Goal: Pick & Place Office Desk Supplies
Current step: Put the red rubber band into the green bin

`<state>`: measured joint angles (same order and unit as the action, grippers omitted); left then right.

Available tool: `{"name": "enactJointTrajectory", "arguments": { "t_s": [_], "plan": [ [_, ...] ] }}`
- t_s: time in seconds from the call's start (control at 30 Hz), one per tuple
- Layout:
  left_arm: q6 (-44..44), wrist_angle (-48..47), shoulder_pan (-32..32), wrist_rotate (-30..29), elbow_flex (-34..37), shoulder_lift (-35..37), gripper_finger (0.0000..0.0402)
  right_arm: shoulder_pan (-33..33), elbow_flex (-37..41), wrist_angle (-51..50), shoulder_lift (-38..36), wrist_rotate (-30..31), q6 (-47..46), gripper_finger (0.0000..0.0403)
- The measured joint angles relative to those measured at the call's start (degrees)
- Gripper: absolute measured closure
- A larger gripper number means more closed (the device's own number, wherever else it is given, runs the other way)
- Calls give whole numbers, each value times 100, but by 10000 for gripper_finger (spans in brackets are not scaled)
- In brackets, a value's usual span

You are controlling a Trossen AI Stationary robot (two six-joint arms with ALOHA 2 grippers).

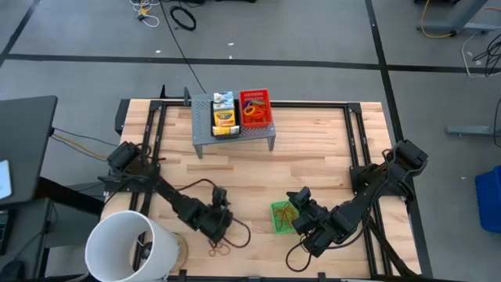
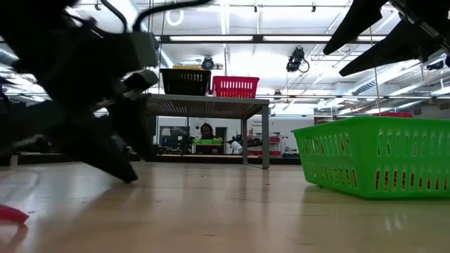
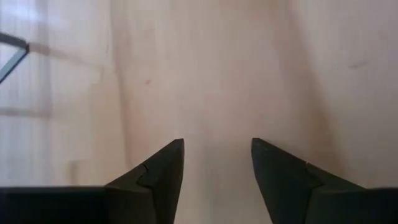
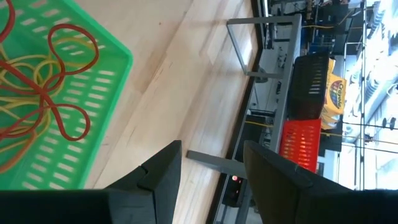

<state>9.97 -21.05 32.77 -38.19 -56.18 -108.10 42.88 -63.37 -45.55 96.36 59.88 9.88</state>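
Observation:
My left gripper (image 3: 216, 146) hangs open over bare wood near the table's front, left of centre (image 1: 220, 205). A small tangle of tan-orange rubber bands (image 1: 221, 249) lies on the table just nearer the front edge. The green mesh tray (image 1: 280, 217) sits flat on the table with red and yellow rubber bands (image 4: 43, 93) in it. My right gripper (image 4: 211, 149) stands open beside the tray's far right side (image 1: 299, 197), touching nothing. On the grey riser (image 1: 233, 133) at the back stand a black tray with the crayon box (image 1: 224, 116) and a red tray (image 1: 255, 108).
A big white bucket (image 1: 129, 247) stands at the front left corner, close to the left arm. A dark cable (image 1: 235, 235) loops from my left gripper by the loose bands. Bare wood lies between the riser and the two grippers. A small red thing (image 2: 10, 214) lies at the near left.

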Motion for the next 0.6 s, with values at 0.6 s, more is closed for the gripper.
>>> {"name": "enactJointTrajectory", "arguments": {
  "t_s": [0.6],
  "plan": [
    [-612,1228,244,3606,-2,712,200,-38,0,-19,0,-2,-64,222]
  ]
}}
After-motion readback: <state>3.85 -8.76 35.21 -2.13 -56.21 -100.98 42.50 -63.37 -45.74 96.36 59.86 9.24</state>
